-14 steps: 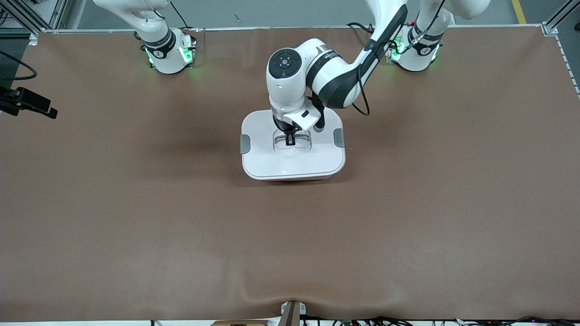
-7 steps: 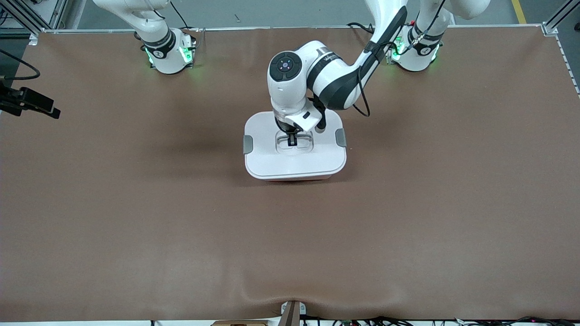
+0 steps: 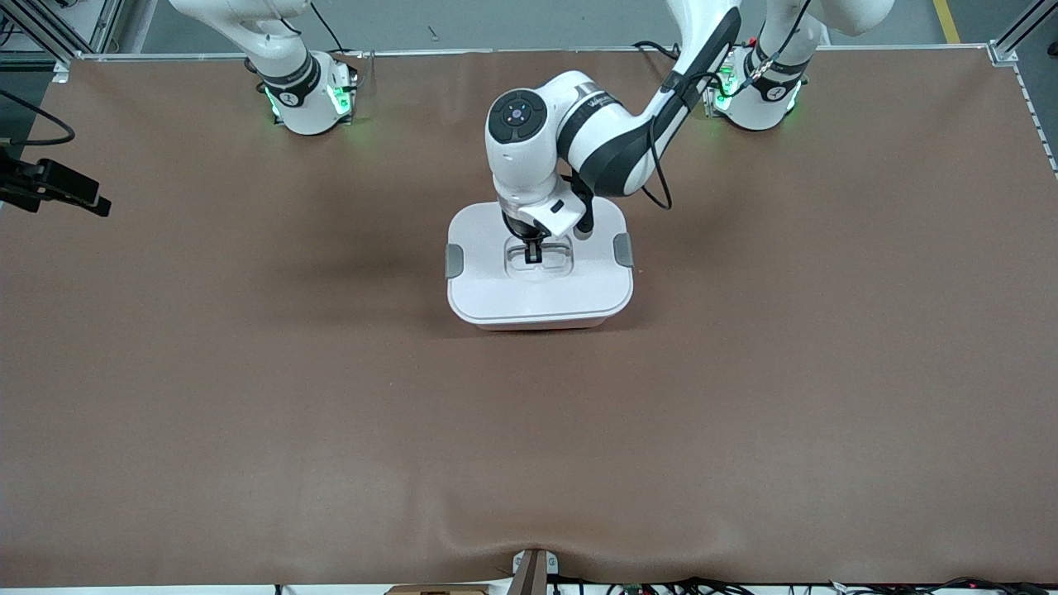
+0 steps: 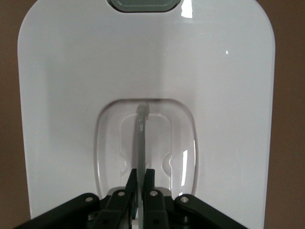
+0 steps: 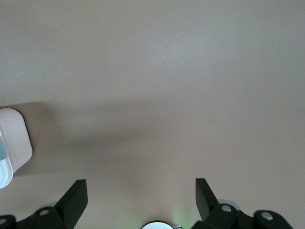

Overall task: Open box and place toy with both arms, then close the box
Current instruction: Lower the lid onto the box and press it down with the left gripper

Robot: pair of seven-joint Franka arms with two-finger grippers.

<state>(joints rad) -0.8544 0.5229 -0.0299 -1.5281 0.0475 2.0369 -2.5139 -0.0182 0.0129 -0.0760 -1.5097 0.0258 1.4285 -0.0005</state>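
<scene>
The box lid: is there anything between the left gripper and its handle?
Nothing visible stands between them. The left gripper is already shut on the handle in the recess of the white lid of the box. The right gripper waits open over bare table.

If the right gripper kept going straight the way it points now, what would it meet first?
Probably bare table: the right gripper, fingers open, faces brown surface only. The box lies off to one edge, outside that line.

glossy smooth plastic lid (image 3: 541, 293) (clear recessed handle (image 4: 141, 138)); matt brown table covering (image 3: 248, 397).
</scene>
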